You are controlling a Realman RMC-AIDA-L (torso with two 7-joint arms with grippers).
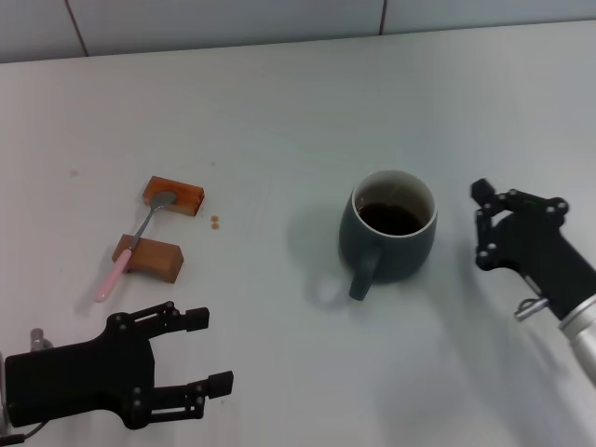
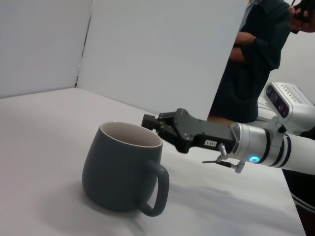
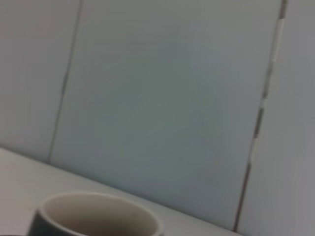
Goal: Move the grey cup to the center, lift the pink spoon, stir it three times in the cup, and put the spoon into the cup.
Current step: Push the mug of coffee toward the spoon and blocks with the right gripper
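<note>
The grey cup (image 1: 391,237) stands right of the table's middle, with dark liquid inside and its handle toward me. It also shows in the left wrist view (image 2: 120,169) and its rim in the right wrist view (image 3: 98,216). The pink spoon (image 1: 130,247) lies at the left across two brown blocks, its metal bowl on the far block. My right gripper (image 1: 481,223) is nearly closed and empty just right of the cup, not touching it; it also shows in the left wrist view (image 2: 150,123). My left gripper (image 1: 209,354) is open and empty at the front left, in front of the spoon.
Two brown blocks (image 1: 173,195) (image 1: 149,256) hold the spoon up off the white table (image 1: 279,112). Small brown spots (image 1: 214,222) lie beside the far block. A tiled wall runs along the back. A person (image 2: 256,54) stands beyond the table in the left wrist view.
</note>
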